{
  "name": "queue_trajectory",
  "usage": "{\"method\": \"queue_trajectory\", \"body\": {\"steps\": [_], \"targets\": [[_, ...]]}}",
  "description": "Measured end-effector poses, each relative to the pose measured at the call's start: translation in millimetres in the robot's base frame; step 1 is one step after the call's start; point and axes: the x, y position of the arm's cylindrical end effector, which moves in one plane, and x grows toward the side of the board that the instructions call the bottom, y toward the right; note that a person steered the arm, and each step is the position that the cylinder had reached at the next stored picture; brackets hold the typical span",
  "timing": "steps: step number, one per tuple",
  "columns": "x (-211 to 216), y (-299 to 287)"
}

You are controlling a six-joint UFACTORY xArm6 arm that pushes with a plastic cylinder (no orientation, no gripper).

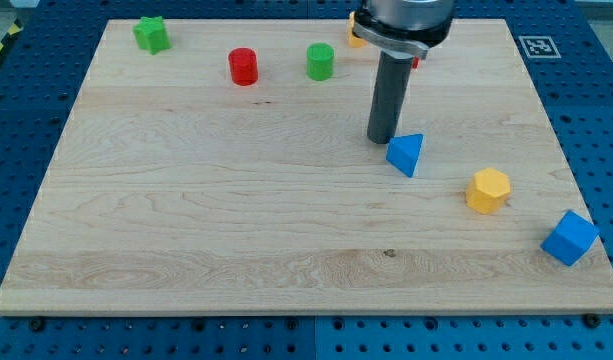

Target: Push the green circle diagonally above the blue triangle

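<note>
The green circle [320,61] stands upright near the view's top, a little left of the rod. The blue triangle [406,154] lies right of the view's centre. My tip [381,138] rests on the board just left of the blue triangle and slightly above it, very close to it or touching; I cannot tell which. The green circle is up and to the left of the tip, well apart from it.
A red circle [243,66] stands left of the green circle. A green star [151,34] sits at the top left. A yellow hexagon [487,190] and a blue cube [569,238] lie at the right. A yellow block [355,39] is partly hidden behind the arm.
</note>
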Motion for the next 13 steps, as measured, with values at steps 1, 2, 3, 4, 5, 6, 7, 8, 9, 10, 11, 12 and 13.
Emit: {"method": "queue_trajectory", "body": {"steps": [1, 2, 3, 4, 5, 6, 7, 8, 9, 10, 11, 12, 13], "targets": [[21, 14], [30, 30], [-2, 23], [-42, 23], [-66, 23], [-100, 21], [-124, 14], [-133, -7], [-146, -36], [-162, -67], [-173, -92], [-149, -78], [-94, -51]]}}
